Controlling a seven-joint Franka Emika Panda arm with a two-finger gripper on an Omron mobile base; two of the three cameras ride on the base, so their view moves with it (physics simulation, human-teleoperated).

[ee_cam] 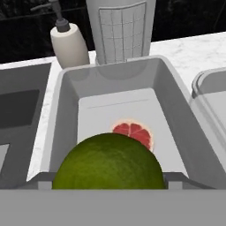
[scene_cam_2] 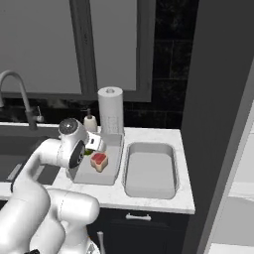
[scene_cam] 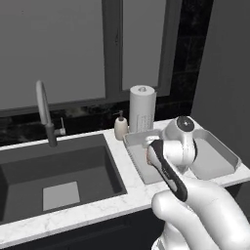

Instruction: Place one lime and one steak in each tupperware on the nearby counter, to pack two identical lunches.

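arm: it bends up from the base and leans forward over the tabletop, with the hand held above the left tray
tool: closed on the lime, gripping it from both sides; the tips are mostly hidden behind the lime
lime: big and green at the bottom of the hand view, held in the air above the left tray; in the right base view just a bit of green peeks out by the hand
steak: lies inside the left tray, red on top, pale on the sides; in the hand view the lime covers its near part
right tray: sits just beside the left tray, nothing inside it
left tray in left base view: the arm blocks most of it, only the back rim, the left side and part of the floor show well
paper roll: stands upright behind the left tray
soap bottle: stands beside the paper roll
sink: dark, left of the trays, with a tap behind it
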